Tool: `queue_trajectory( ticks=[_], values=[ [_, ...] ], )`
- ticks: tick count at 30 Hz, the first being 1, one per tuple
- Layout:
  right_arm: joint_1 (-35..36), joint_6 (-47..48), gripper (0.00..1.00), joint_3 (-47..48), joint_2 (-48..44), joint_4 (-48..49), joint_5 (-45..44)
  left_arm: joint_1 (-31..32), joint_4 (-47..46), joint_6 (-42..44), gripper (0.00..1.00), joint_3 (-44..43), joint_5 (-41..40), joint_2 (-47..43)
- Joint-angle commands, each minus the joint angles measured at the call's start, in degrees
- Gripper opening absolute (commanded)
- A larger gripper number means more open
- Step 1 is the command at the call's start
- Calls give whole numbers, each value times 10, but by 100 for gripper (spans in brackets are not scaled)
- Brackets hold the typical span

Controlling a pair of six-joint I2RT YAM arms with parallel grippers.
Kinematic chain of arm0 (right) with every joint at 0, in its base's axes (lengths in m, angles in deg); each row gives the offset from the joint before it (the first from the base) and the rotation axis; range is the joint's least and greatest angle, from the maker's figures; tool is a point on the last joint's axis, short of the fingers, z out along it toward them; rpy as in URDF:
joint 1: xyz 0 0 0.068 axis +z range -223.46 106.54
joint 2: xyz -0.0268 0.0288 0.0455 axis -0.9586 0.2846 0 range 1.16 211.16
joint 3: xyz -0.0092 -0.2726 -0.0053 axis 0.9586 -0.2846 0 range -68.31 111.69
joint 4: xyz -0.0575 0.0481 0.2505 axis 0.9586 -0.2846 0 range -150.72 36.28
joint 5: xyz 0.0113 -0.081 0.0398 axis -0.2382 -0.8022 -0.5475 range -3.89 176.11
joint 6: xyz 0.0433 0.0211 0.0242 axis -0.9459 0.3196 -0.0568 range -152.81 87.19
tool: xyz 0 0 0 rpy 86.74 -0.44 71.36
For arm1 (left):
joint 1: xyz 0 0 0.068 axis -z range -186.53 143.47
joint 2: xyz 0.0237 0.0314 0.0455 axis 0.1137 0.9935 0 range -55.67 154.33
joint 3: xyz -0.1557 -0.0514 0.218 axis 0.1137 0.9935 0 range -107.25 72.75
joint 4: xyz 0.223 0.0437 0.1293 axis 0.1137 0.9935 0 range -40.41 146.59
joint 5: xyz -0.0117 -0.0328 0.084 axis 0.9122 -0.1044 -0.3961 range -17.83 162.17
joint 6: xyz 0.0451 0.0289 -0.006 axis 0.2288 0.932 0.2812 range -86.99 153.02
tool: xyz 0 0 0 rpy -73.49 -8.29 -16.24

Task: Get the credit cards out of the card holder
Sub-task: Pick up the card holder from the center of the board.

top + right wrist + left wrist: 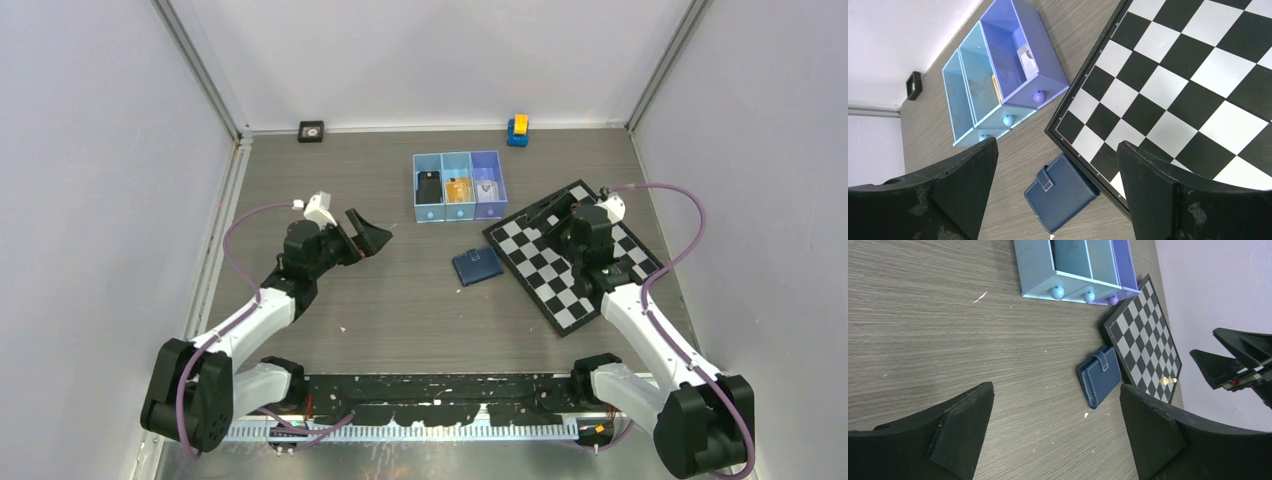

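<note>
The card holder (477, 265) is a closed navy wallet with its strap fastened, flat on the table against the chessboard's left edge. It shows in the left wrist view (1099, 376) and the right wrist view (1060, 192). No card shows at the wallet. An orange-gold flat card-like piece (458, 190) lies in the middle compartment of the tray (459, 215). My left gripper (372, 230) is open and empty, well left of the wallet (1056, 390). My right gripper (553, 216) is open and empty above the chessboard's left part, just right of the wallet (1057, 145).
The light-blue and purple three-compartment tray (979, 131) also holds a black item and a pale item. A chessboard (590, 285) lies at the right with a white pawn (1168, 381) on it. A yellow-and-blue toy (517, 129) and a small black square (311, 130) sit at the back wall.
</note>
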Motion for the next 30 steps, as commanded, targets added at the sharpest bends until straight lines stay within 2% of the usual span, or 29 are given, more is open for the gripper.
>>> queue_trajectory(
  ticks=[1,6,8,12,13,17,20,23,30],
  values=[
    [0,14,93,-1,10,28,-14,1,-58,-12,100,-10,39,3],
    [-1,21,93,4,25,29,-6,5,-84,-15,99,-24,86,57],
    [0,28,94,-1,34,45,6,22,-94,4,95,-34,94,74],
    [0,27,91,-54,84,190,133,72,-28,64,92,-91,96,105],
    [0,33,90,-54,109,202,153,85,-19,75,91,-101,95,113],
    [0,50,81,-25,169,193,195,122,1,104,90,-128,99,148],
    [0,49,81,-27,184,215,218,142,25,117,86,-158,108,187],
    [0,49,81,-24,194,213,226,163,74,132,78,-197,101,229],
    [22,40,73,2,244,179,212,179,121,134,77,-241,102,289]
  ],
)
